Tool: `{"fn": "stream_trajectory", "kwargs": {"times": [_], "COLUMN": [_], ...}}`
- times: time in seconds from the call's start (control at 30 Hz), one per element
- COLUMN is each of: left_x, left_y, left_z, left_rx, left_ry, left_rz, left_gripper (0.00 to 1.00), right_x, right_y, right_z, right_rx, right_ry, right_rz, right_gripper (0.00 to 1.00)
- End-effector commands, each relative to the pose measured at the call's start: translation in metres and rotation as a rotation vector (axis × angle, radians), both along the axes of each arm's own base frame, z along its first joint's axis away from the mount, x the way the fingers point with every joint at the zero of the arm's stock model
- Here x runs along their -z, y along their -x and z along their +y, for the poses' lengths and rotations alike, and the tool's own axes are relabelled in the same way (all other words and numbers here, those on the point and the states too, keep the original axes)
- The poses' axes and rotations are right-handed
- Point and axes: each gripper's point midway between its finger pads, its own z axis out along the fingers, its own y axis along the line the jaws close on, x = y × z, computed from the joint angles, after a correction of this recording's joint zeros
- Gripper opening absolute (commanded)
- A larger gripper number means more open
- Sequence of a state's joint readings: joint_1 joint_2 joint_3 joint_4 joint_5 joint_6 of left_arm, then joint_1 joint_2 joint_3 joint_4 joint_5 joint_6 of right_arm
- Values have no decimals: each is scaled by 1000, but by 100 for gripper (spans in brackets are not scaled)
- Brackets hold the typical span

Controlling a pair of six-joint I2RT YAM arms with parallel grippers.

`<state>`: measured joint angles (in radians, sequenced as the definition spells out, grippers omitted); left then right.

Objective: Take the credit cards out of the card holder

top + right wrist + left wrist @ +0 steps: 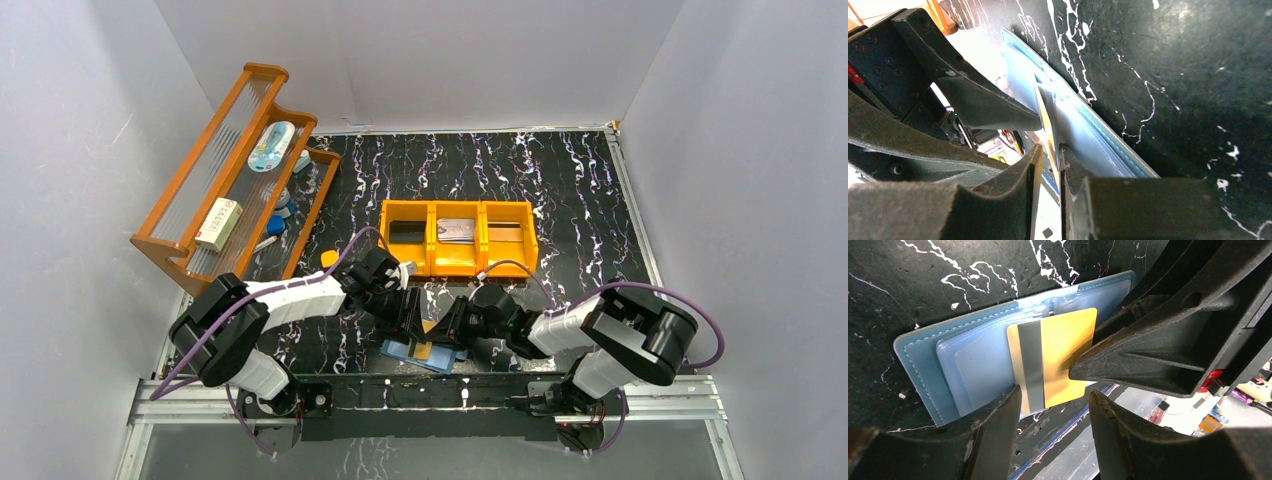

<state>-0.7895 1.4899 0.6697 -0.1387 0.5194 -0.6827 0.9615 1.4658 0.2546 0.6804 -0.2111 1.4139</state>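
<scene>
The teal-blue card holder [398,349] lies open on the black mat at the near edge, between both arms; the left wrist view shows its pale blue pockets [973,360]. An orange-tan credit card [1063,350] with a grey stripe sticks out of it toward the table edge and also shows in the top view [441,356]. My right gripper [1050,150] is closed on this card [1047,117], which I see edge-on between the jaws. My left gripper [1054,400] is open just above the holder's near edge, its left finger [993,430] over the holder. No other cards are visible in the holder.
An orange three-compartment bin [459,262] stands behind the grippers, with a greyish item in its middle compartment. A wooden rack [190,185] with small items leans at the back left. A small orange block [328,258] lies near it. The metal rail [640,390] runs just below the holder.
</scene>
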Motion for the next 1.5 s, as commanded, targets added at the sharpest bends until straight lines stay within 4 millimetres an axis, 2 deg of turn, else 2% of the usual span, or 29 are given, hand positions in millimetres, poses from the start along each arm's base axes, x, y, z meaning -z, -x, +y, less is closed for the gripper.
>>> {"fn": "stream_trajectory", "kwargs": {"times": [0.0, 0.17, 0.27, 0.37, 0.43, 0.5, 0.6, 0.8, 0.93, 1.07, 1.27, 1.37, 1.4, 1.47], "left_x": [10, 9, 9, 9, 7, 5, 6, -13, -21, -35, -56, -63, -65, -73], "left_y": [7, 8, 9, 7, 5, 2, -2, -16, -32, -42, -56, -65, -67, -74], "left_z": [14, 15, 16, 19, 21, 24, 29, 30, 51, 65, 98, 120, 126, 140], "left_rx": [-14, -24, -27, -36, -47, -62, -85, -130, -196, -240, -305, -354, -365, -407], "left_ry": [-69, -65, -65, -72, -81, -94, -118, -111, -217, -240, -289, -308, -311, -316], "left_rz": [1, -2, -1, -17, -36, -57, -80, -170, -257, -338, -434, -447, -448, -455], "left_gripper": [52, 52, 52, 52, 52, 54, 56, 64, 71, 79, 97, 98, 98, 98], "right_x": [-18, -22, -19, -13, -2, -1, -11, -32, -46, -51, -59, -66, -77, -88], "right_y": [-8, -6, -6, -7, -8, -11, -14, -24, -30, -32, -36, -40, -44, -49], "right_z": [17, 23, 22, 12, -1, -14, -25, -38, -45, -49, -47, -46, -42, -40], "right_rx": [-26, -46, -48, -14, 26, 87, 151, 179, 211, 220, 197, 175, 172, 153], "right_ry": [-66, -91, -67, -20, 63, 99, 69, 125, 115, 112, 114, 135, 129, 152], "right_rz": [-52, -73, -72, -67, -48, -38, -55, -155, -216, -248, -304, -358, -386, -437], "right_gripper": [25, 23, 16, 8, 3, 0, 0, 0, 0, 0, 0, 0, 0, 0]}}
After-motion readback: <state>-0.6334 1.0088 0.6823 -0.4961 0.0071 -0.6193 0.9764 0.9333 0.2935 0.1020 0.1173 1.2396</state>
